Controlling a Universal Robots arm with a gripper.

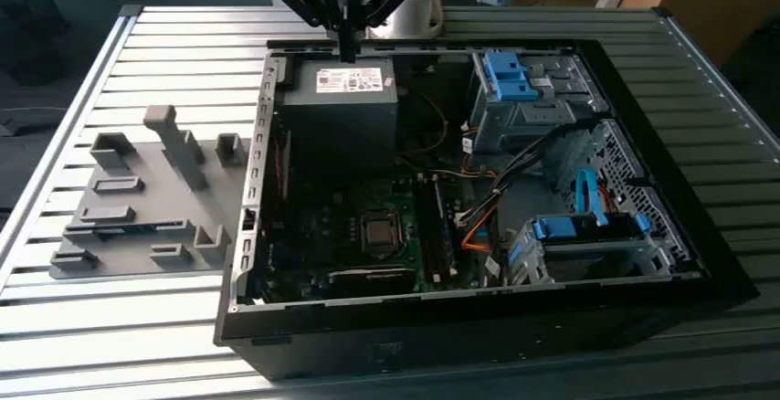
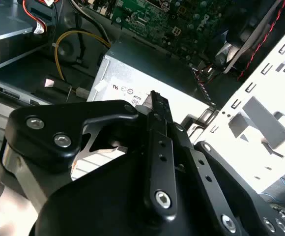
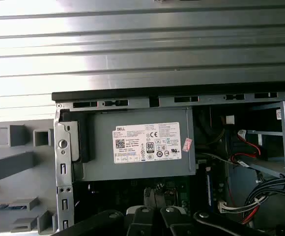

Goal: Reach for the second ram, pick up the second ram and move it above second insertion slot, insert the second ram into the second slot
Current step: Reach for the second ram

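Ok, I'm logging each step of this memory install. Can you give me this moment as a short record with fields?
setting: open computer case lying on a slatted metal table
gripper: at the far edge of the case, above the power supply; no part seen in it
memory stick: apparently the thin blue-green strip lying in the gray tray, on the exterior view's left of the case
gripper to stick: far apart, no contact
progress: stick not yet picked up
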